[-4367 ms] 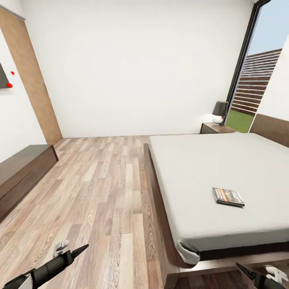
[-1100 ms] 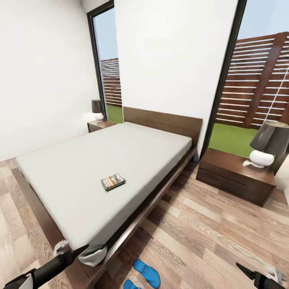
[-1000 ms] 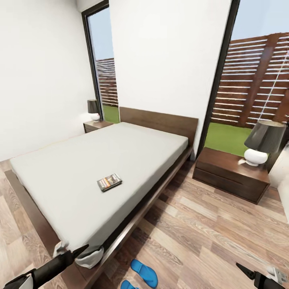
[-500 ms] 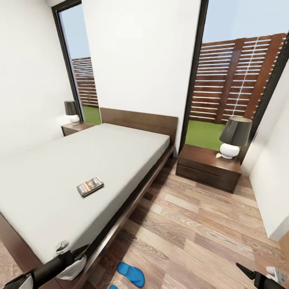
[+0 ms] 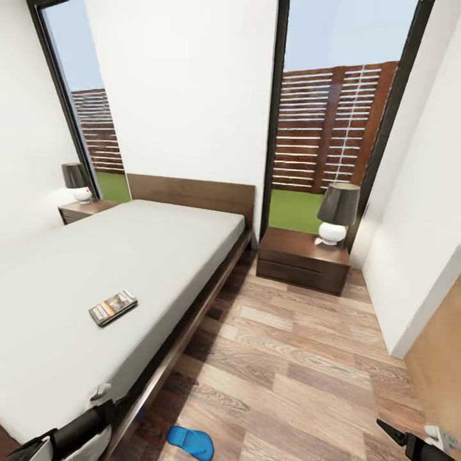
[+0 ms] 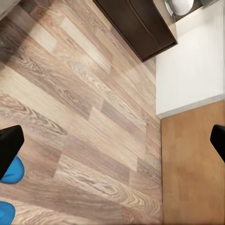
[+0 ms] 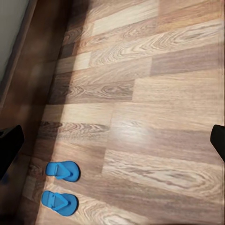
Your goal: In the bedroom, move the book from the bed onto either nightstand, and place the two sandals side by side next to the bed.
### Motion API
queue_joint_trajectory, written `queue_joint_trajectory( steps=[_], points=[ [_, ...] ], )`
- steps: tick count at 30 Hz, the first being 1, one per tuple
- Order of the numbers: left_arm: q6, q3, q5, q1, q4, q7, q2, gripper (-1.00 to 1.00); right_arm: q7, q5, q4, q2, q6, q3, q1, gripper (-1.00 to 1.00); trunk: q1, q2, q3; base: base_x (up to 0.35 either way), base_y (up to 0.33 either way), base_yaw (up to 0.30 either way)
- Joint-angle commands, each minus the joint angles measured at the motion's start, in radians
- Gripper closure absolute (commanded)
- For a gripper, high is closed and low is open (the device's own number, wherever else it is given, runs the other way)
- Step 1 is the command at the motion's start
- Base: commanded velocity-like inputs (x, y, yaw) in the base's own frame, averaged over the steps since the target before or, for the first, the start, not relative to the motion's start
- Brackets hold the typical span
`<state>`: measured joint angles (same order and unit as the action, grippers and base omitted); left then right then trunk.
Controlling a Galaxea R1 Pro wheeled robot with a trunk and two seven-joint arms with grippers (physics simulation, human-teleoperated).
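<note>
The book (image 5: 113, 307) lies flat on the pale mattress of the bed (image 5: 147, 256), near its right side. One nightstand (image 5: 304, 259) with a lamp stands right of the headboard, and another nightstand (image 5: 82, 209) is at the far side. A blue sandal (image 5: 190, 442) lies on the floor by the bed's near corner. The right wrist view shows both sandals (image 7: 63, 170) (image 7: 58, 202) close together beside the bed frame. My left gripper (image 5: 105, 410) (image 6: 112, 145) and right gripper (image 5: 400, 436) (image 7: 112, 145) hang low, both open and empty.
Wood-plank floor (image 5: 294, 358) stretches between the bed and the white wall at right. A brown door panel (image 5: 442, 365) stands at the right edge. Dark-shaded lamps (image 5: 338, 211) (image 5: 75, 181) sit on both nightstands. Tall windows flank the headboard.
The camera has swung right: bed and book slid left in the picture, the right nightstand came toward the middle, one sandal dropped out of frame. Both arms keep their pose.
</note>
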<state>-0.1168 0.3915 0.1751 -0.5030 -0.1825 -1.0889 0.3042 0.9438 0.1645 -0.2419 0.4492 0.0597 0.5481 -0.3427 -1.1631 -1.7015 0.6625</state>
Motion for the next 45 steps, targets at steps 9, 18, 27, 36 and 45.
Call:
queue_joint_trajectory(
  steps=[9,18,27,36,45],
  points=[
    [-0.011,-0.003,0.009,0.000,0.000,-0.003,0.000,-1.00,0.003,0.007,0.001,0.000,0.006,0.000,-0.001,-1.00,0.000,0.000,0.001,0.000,0.000,-0.281],
    [-0.011,-0.003,0.009,0.000,0.000,-0.003,0.000,-1.00,0.004,0.007,0.001,0.000,0.006,0.000,-0.001,-1.00,0.000,0.000,0.001,0.000,0.000,-0.281],
    [-0.010,-0.003,0.009,0.000,0.000,-0.003,-0.004,-1.00,0.003,0.008,0.001,0.000,0.006,0.000,-0.001,-1.00,0.000,0.000,0.001,0.000,0.000,-0.281],
    [-0.011,-0.003,0.009,0.000,0.000,-0.003,-0.006,-1.00,0.003,0.007,0.001,0.000,0.006,0.000,-0.001,-1.00,0.000,0.000,0.001,0.000,0.000,-0.281],
    [-0.010,-0.003,0.008,0.000,0.000,0.020,-0.016,-1.00,-0.060,-0.037,0.050,-0.110,-0.027,-0.009,-0.001,-1.00,0.000,0.000,0.001,0.000,0.000,-0.194]
  ],
)
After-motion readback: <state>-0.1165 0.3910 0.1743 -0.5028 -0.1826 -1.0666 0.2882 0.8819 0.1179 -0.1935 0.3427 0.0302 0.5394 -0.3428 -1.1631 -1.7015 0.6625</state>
